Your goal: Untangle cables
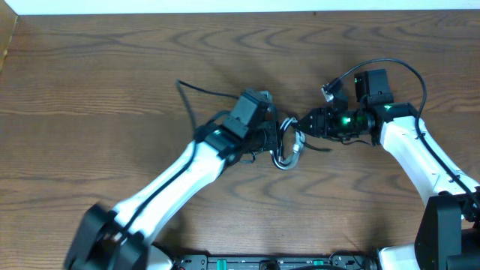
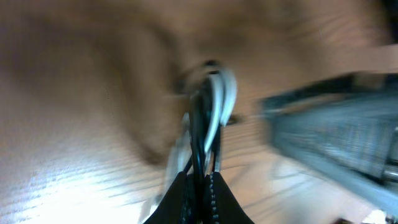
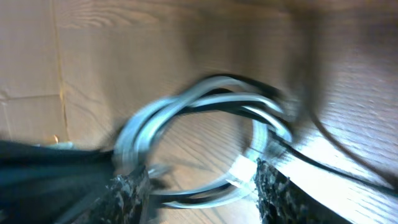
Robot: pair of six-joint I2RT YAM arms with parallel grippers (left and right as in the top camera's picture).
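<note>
Nearest the lens rise the left arm (image 1: 180,169) and right arm (image 1: 409,146), meeting over the desk (image 1: 90,90). Between them hang the cables (image 1: 287,146), black and white wound in one small coil. The left jaws are clamped on its strands. The right jaws stand apart astride its near arc (image 3: 205,193), and I cannot tell if they grip it. Pulling apart now would likely cinch the loops tighter. The desk is brown wood grain, with a pale strip (image 1: 225,6) beyond its far edge.

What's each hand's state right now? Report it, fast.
Left hand: closed on the cables.
Right hand: open, straddling the same cables, not visibly clamped.
</note>
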